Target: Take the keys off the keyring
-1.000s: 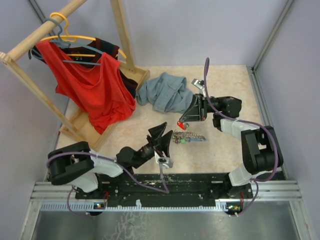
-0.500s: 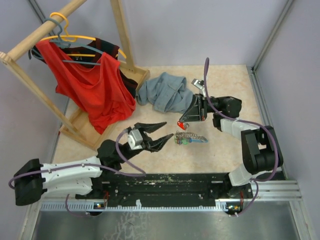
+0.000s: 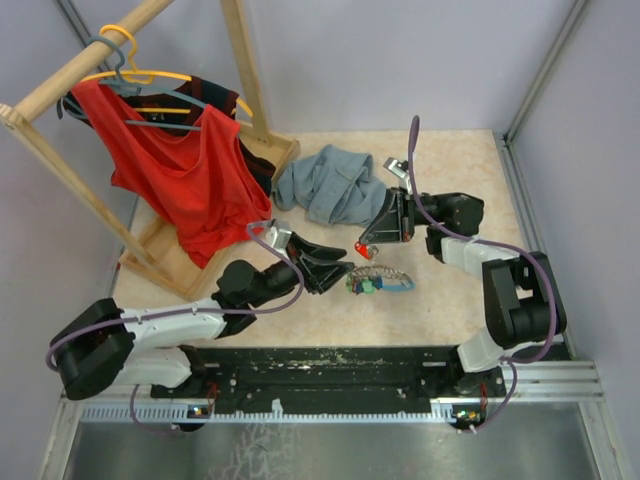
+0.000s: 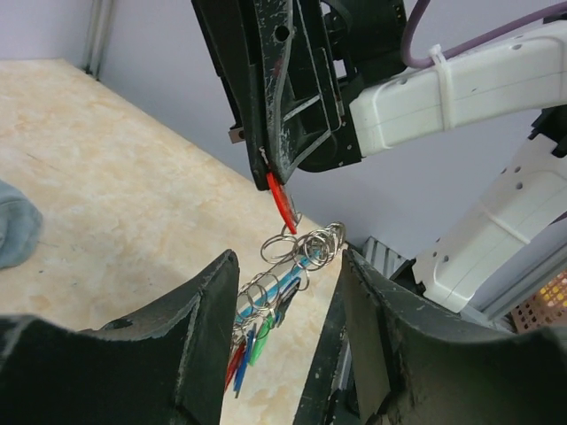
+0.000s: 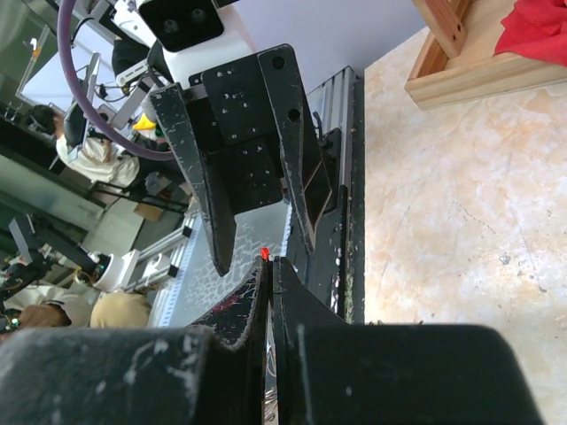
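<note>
The table (image 3: 455, 180), a pale marbled surface, carries everything else, and the keyring (image 3: 385, 281) hangs in the air over its front middle. A wooden clothes rack (image 3: 240, 70) stands well to the left of and behind the keyring. A red garment (image 3: 190, 185) hangs from the rack on a hanger, well apart from the keyring. A crumpled grey-blue garment (image 3: 325, 185) lies behind the keyring and a little to its left, not touching it. The left arm (image 3: 160, 325) stretches in low from the keyring's left. The right arm (image 3: 510, 290) bends round from the keyring's right and comes at it from behind.

The left gripper (image 4: 290, 257) has its fingers spread. In its wrist view the keyring shows in the gap between them, just beyond the tips. From above, the tips sit just left of the keyring, and whether they touch it cannot be told. The right gripper (image 3: 366, 244) sits just behind the keyring with its fingers pressed together on a red key (image 4: 283, 200). That key sticks out of the tips and points down toward the keyring.

The keyring is a loop, part grey and part light blue, tangled with a silvery chain of rings. A few of those rings run up from it to the pinched red key. The other keys (image 4: 251, 341), with red, blue and green heads, bunch at the end of the keyring nearest the left gripper.
</note>
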Robot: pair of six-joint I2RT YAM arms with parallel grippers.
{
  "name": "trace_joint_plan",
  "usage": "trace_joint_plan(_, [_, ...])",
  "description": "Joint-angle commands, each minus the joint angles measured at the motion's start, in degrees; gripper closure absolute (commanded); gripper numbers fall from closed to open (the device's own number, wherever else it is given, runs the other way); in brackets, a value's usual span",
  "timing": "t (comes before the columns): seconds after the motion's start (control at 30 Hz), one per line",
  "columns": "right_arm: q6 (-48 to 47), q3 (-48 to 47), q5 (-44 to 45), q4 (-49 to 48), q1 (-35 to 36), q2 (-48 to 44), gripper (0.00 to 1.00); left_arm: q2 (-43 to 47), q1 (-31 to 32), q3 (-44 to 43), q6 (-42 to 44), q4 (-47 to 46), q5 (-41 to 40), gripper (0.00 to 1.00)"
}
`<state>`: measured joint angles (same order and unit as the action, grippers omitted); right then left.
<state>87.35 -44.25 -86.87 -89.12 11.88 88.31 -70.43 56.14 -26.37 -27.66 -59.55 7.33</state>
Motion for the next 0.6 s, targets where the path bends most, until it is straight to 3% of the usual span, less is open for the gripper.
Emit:
trace_joint_plan(0.0, [-0.86,-0.4,2.82,-9.56,-0.28,-0.84,1.0,-1.99,0.02,-1.07,-5.47,-7.71,0.94,0.46])
trace_joint_plan(0.57, [-2.51,0.13,3.73,-9.54,-0.33,-1.59,1.0,-10.05,2.65,-7.85,-4.46,-5.06,-3.1,0.53])
